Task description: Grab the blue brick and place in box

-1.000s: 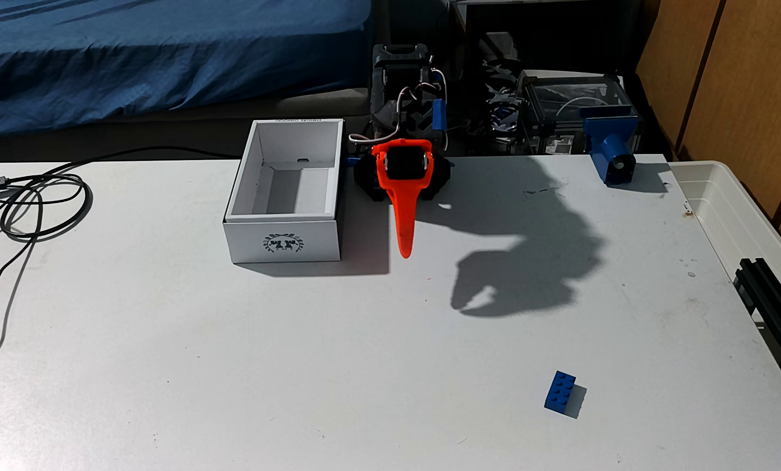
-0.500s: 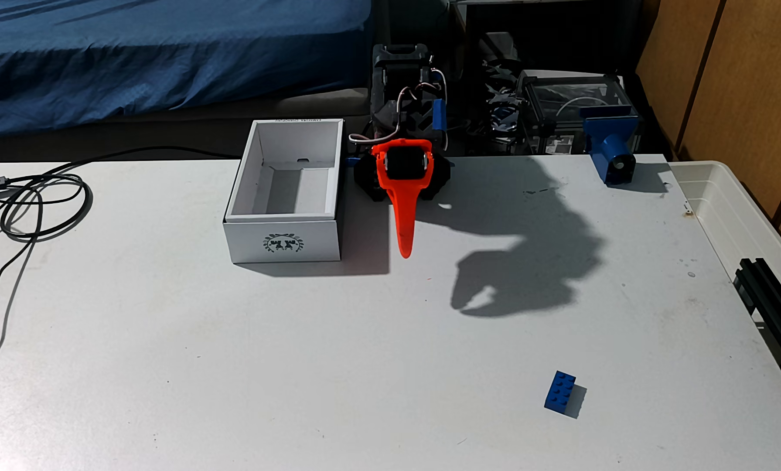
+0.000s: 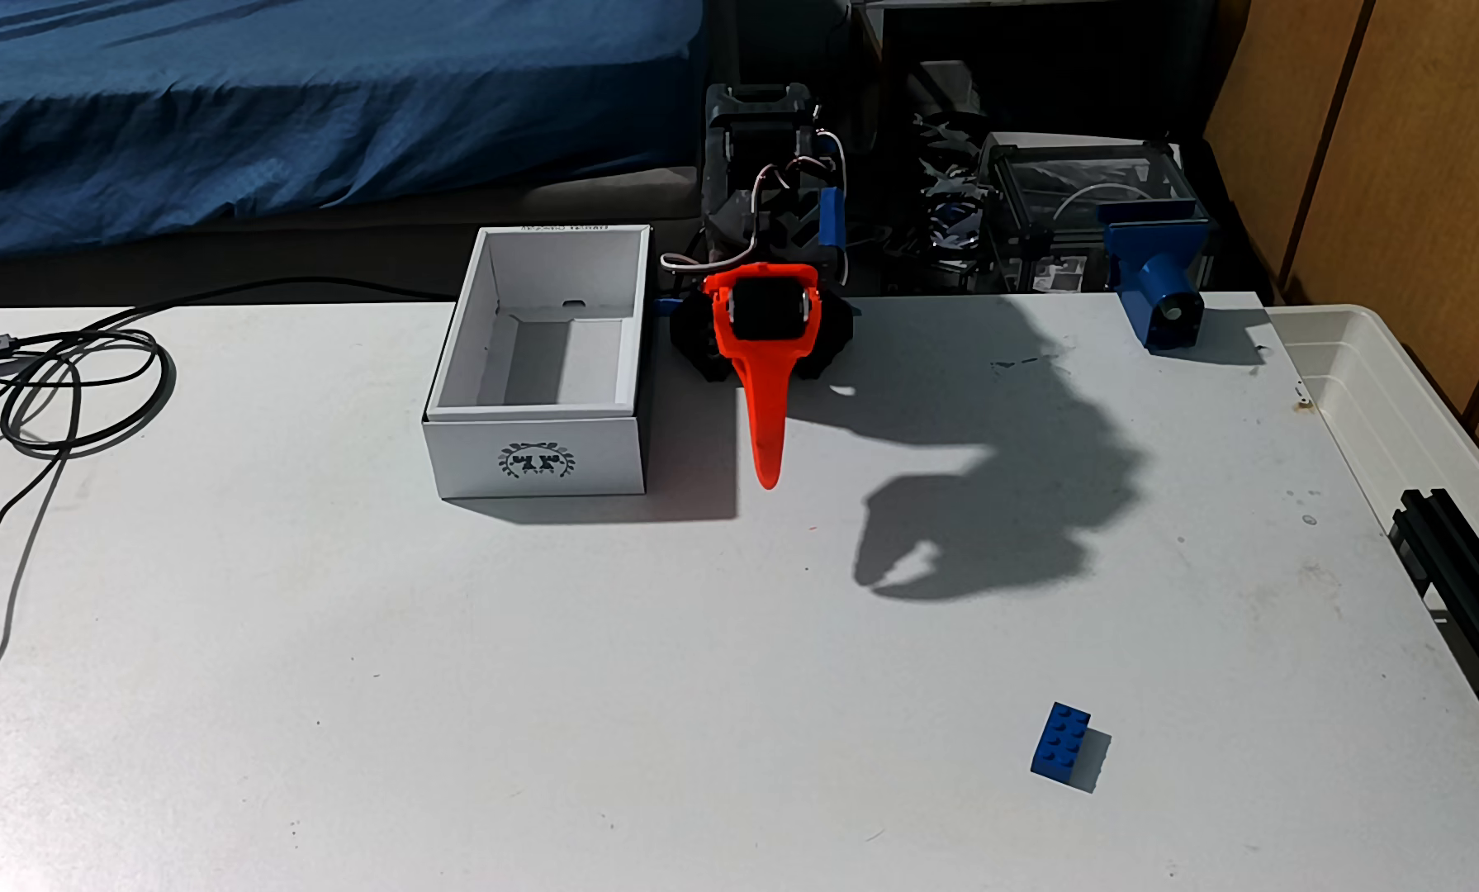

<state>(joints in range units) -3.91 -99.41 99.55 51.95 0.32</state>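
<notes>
White tabletop (image 3: 375,686) inspected: your orange gripper (image 3: 767,480), jaws shut, hangs beside the empty white cardboard box (image 3: 538,455); small blue studded brick (image 3: 1060,741) lies ungrasped, well apart.

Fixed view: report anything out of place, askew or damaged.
Nothing stands out. The blue brick lies flat, studs up, on the table; the box stands upright and undamaged beside the gripper.
</notes>
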